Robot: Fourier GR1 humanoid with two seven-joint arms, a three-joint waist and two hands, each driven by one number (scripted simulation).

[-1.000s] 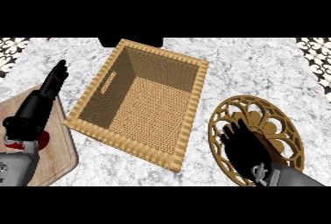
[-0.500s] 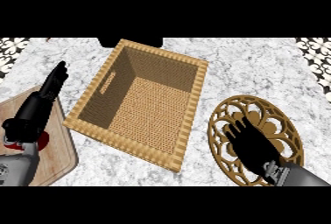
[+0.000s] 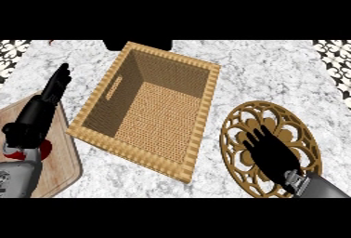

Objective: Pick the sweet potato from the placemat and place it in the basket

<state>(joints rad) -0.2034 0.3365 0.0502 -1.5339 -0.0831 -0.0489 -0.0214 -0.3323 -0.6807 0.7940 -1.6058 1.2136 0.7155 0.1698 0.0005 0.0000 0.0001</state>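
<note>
A woven rectangular basket (image 3: 194, 142) stands empty in the middle of the counter. To its right lies a round, openwork wooden placemat (image 3: 300, 128). My right hand (image 3: 273, 155) lies over the placemat's middle, fingers straight and pointing away from me. No sweet potato shows; whatever is under the palm is hidden. My left hand (image 3: 42, 108) rests open at the left edge, fingers up, well clear of the basket.
A wooden cutting board (image 3: 63, 160) lies at the lower left, under my left forearm, with a red patch (image 3: 44, 149) on it. Bare marble counter (image 3: 274, 69) stretches behind the placemat and basket.
My right hand has slid a little to the right over the placemat. The left hand and the basket have not moved.
</note>
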